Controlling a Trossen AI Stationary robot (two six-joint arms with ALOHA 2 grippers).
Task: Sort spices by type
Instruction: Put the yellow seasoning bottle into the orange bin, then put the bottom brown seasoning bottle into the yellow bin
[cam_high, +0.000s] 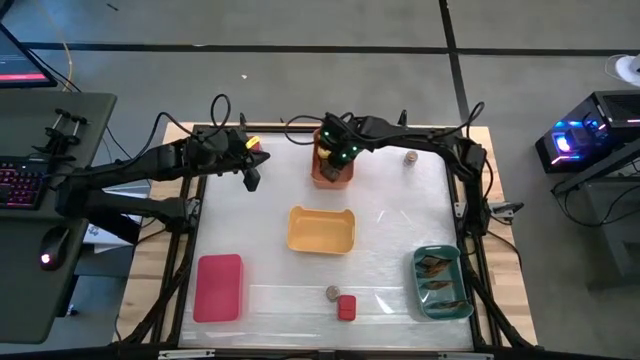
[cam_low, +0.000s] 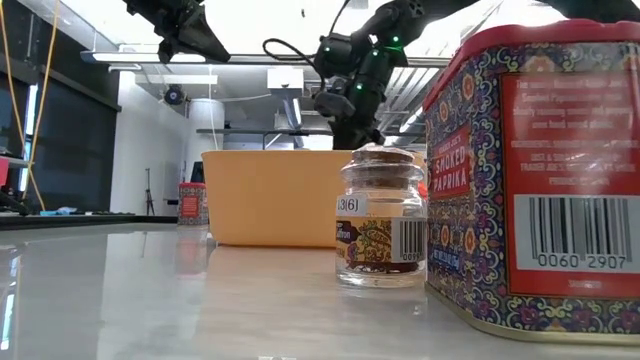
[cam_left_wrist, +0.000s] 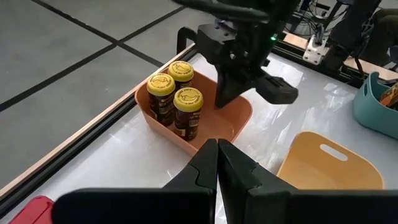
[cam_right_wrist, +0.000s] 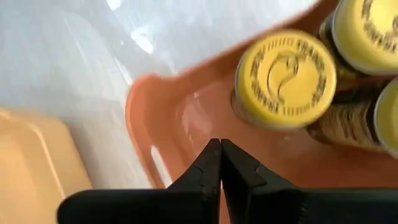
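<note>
Three yellow-lidded spice jars (cam_left_wrist: 176, 93) stand upright in the orange bin (cam_left_wrist: 242, 109) at the table's far edge. My right gripper (cam_left_wrist: 222, 99) hangs shut over the bin's free part beside the jars (cam_right_wrist: 286, 78), its fingers pointing down and touching nothing I can see. My left gripper (cam_left_wrist: 217, 155) is shut and empty, held in the air left of the orange bin (cam_high: 333, 178). A short brown-lidded jar (cam_low: 380, 230) and a red paprika tin (cam_low: 540, 170) stand near the front edge. Another short jar (cam_high: 410, 157) stands at the far right.
A yellow bin (cam_high: 321, 230) sits at mid-table and a red bin (cam_high: 219, 288) at the near left. A teal bin (cam_high: 440, 282) at the near right holds brownish packets. Bare table shows between the bins.
</note>
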